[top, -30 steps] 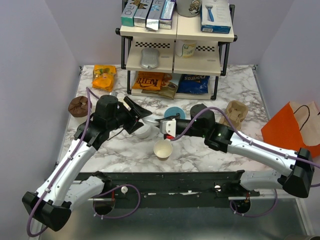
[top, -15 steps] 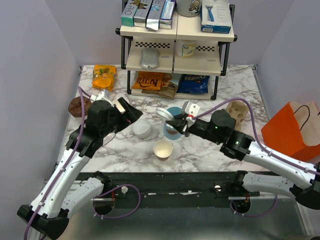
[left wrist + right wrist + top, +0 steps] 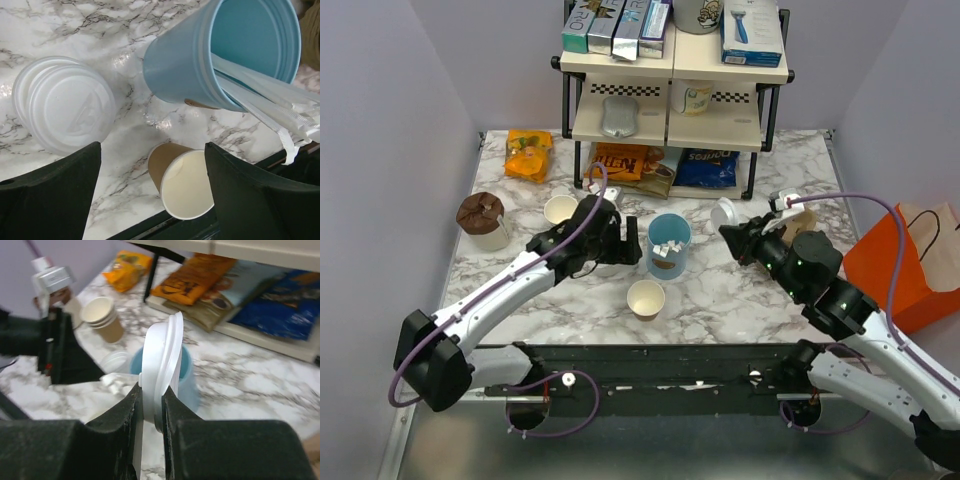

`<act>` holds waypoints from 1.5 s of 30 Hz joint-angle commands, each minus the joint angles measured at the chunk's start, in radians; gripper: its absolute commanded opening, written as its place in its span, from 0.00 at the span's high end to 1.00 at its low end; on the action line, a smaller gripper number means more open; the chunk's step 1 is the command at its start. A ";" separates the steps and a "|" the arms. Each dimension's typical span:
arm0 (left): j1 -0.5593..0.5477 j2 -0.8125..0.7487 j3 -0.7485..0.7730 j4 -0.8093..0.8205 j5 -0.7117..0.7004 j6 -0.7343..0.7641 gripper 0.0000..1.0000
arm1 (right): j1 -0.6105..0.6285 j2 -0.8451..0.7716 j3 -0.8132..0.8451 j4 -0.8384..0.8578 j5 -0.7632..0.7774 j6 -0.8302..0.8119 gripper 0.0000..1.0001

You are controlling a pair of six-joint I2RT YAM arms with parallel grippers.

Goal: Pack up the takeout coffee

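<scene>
The takeout coffee is a small tan kraft cup [image 3: 646, 298] standing open near the table's front edge, with no lid on it. In the left wrist view the cup [image 3: 182, 182] lies below and between the spread fingers. My left gripper [image 3: 623, 243] is open and empty, hovering just left of the light-blue cup [image 3: 668, 246]; it also shows in its own wrist view [image 3: 152, 148]. My right gripper [image 3: 732, 232] is shut on a white plastic lid [image 3: 724, 213], held on edge in the air right of the blue cup. In the right wrist view the gripper [image 3: 151, 396] pinches the lid [image 3: 162, 352].
A stack of white lids [image 3: 65, 102] lies left of the blue cup [image 3: 220, 55], which holds white packets [image 3: 280, 120]. Stacked kraft cups [image 3: 561, 210] and a muffin [image 3: 482, 216] sit at left. A cup carrier [image 3: 792, 224], an orange bag [image 3: 898, 262] and a snack shelf [image 3: 670, 120] stand around.
My left arm turned and came down, over the lid stack toward the blue cup. My right arm drew back to the right and up, carrying the white lid away from above the blue cup.
</scene>
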 commanded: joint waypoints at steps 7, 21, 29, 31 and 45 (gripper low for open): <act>-0.051 0.131 0.098 -0.125 -0.304 0.077 0.23 | -0.123 -0.014 -0.052 -0.090 0.008 0.058 0.78; -0.051 0.224 0.112 -0.120 -0.291 0.114 0.42 | -0.143 -0.052 -0.072 -0.094 0.068 0.010 0.78; -0.050 0.267 0.118 -0.119 -0.263 0.125 0.48 | -0.152 -0.057 -0.070 -0.127 0.113 0.006 0.80; -0.050 0.273 0.121 -0.123 -0.281 0.126 0.51 | -0.153 -0.060 -0.072 -0.127 0.114 0.004 0.80; -0.050 0.315 0.170 -0.127 -0.314 0.120 0.68 | -0.156 -0.060 -0.077 -0.127 0.117 -0.005 0.80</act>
